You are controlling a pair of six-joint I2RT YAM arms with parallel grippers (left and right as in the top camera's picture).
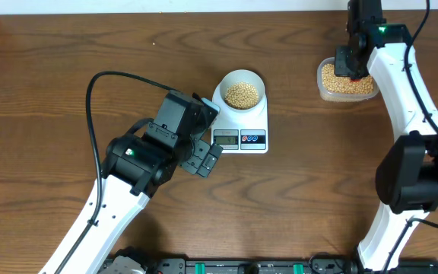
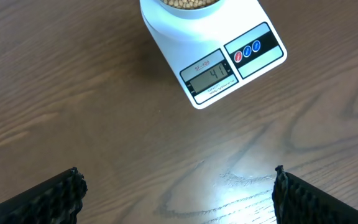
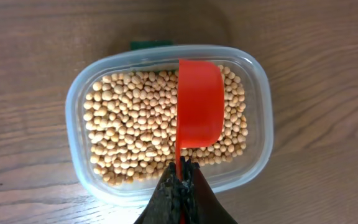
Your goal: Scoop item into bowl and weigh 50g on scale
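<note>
The pale bowl [image 1: 241,89] holds tan beans [image 1: 242,93] and sits on the white scale [image 1: 249,137]. In the left wrist view the scale [image 2: 229,68] shows its display reading 41. My left gripper [image 2: 178,190] is open and empty over bare wood, just in front of and to the left of the scale. My right gripper [image 3: 180,180] is shut on the handle of a red scoop [image 3: 199,102], held turned on its side over the clear tub [image 3: 79,93] of beans [image 3: 129,130]. The tub [image 1: 347,82] stands at the far right in the overhead view, under my right gripper [image 1: 352,65].
The table is brown wood [image 1: 52,84]. A green object [image 3: 148,44] shows behind the tub. The right arm [image 1: 417,167] runs along the table's right side, and the left arm [image 1: 120,190] crosses the front left.
</note>
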